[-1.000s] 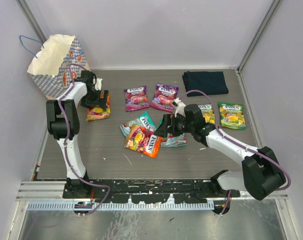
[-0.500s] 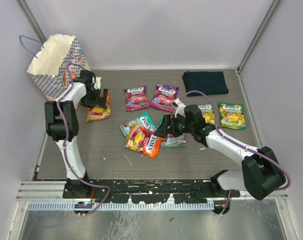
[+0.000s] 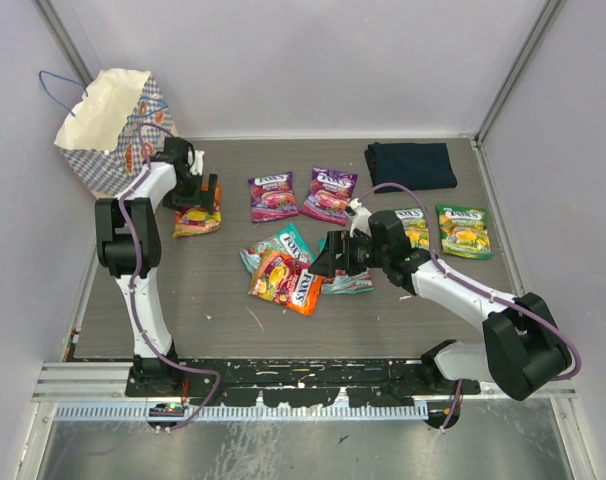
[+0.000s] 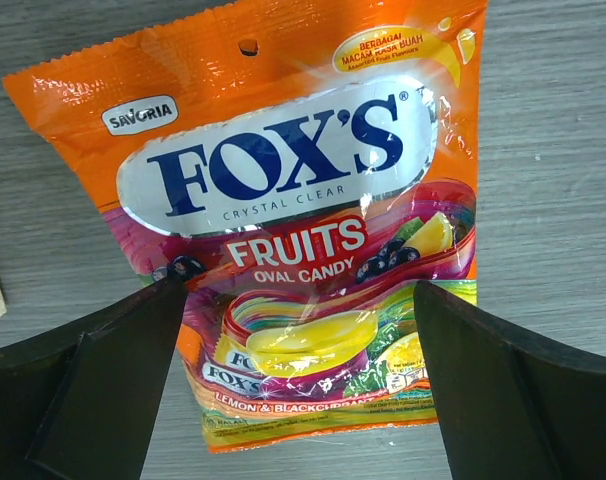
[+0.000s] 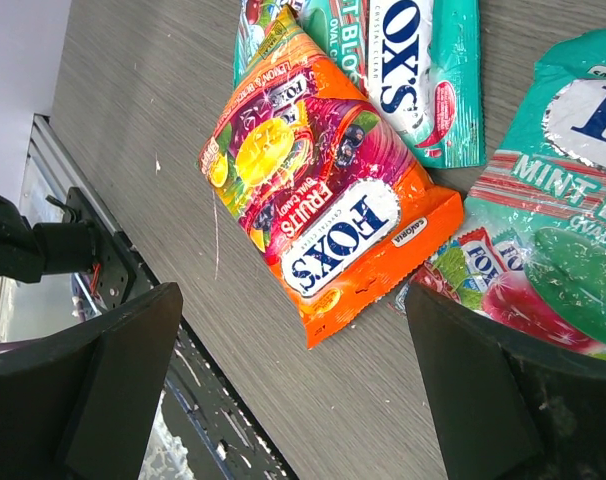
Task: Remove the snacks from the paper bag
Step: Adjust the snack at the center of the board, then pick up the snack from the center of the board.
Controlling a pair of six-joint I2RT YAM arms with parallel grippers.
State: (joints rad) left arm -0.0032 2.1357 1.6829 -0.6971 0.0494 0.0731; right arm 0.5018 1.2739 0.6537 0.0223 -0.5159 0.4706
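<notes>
The paper bag (image 3: 103,135) stands at the far-left corner of the bench (image 3: 223,320) with its mouth up, so it can be reached from above. The top view does not show whether anything remains inside. The snacks lie flat and label-up across the wood. Two purple packets (image 3: 273,196) sit toward the far edge and two green packets (image 3: 464,230) lie nearer the right edge. Two teal packets (image 3: 280,243) and an orange packet (image 3: 288,283) overlap in a loose heap mid-bench. A second orange packet (image 3: 197,216) lies just beside the bag, probably because that spot keeps the reach from the bag's mouth short. The left claw (image 3: 196,195) hangs over this packet with its fingers spread wide to either side, and it grips nothing, since the packet rests on the bench. The right claw (image 3: 325,258) is equally wide apart and empty above the middle heap, apparently placed to tend that pile. A folded navy cloth (image 3: 410,165) lies at the far-right corner, apart from the packets and seemingly no part of the job.
</notes>
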